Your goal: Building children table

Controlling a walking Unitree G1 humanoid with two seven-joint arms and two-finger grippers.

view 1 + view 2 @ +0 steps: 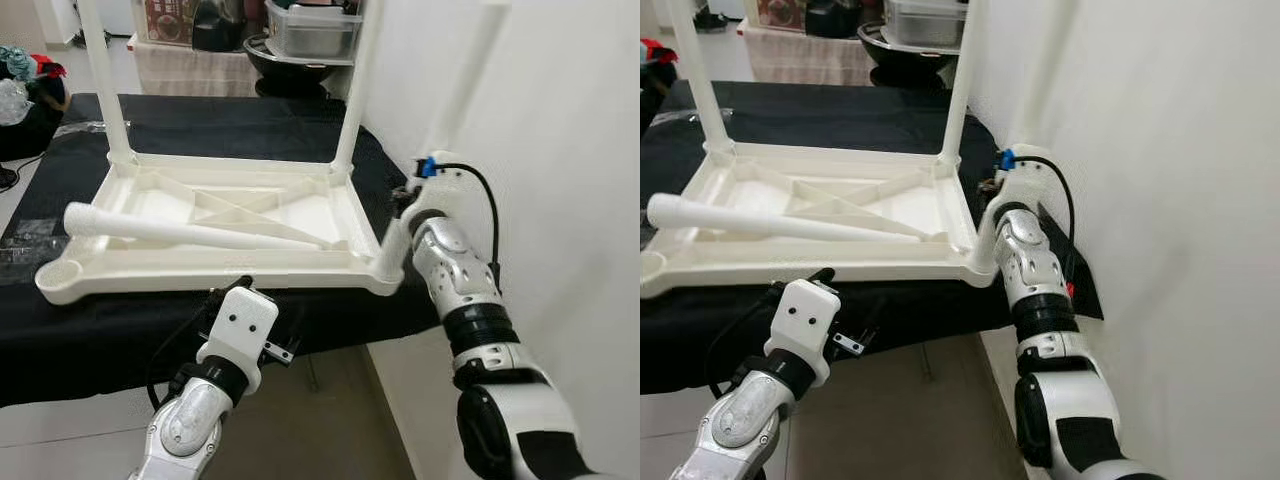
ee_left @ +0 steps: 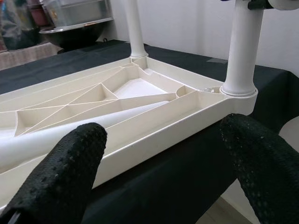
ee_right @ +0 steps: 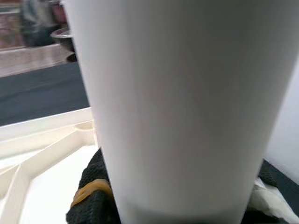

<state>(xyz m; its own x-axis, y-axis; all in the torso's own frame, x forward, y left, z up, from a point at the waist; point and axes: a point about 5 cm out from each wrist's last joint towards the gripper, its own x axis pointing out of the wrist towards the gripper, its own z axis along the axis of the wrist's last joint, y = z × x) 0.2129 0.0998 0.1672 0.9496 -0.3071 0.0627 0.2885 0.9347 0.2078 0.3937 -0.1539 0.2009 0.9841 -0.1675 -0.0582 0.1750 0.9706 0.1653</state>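
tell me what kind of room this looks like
Probably a lived-in home room used as a work area: a black cloth-covered table against a white wall, tiled floor, and a storage bin with household clutter behind.

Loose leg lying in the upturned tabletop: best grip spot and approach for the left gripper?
Judging by its pose, grip the loose leg near its wide end at the robot's left, where it lies raised above the tabletop ribs. Come from above, open left gripper fingers straddling it across its length. The right gripper is on the corner leg.
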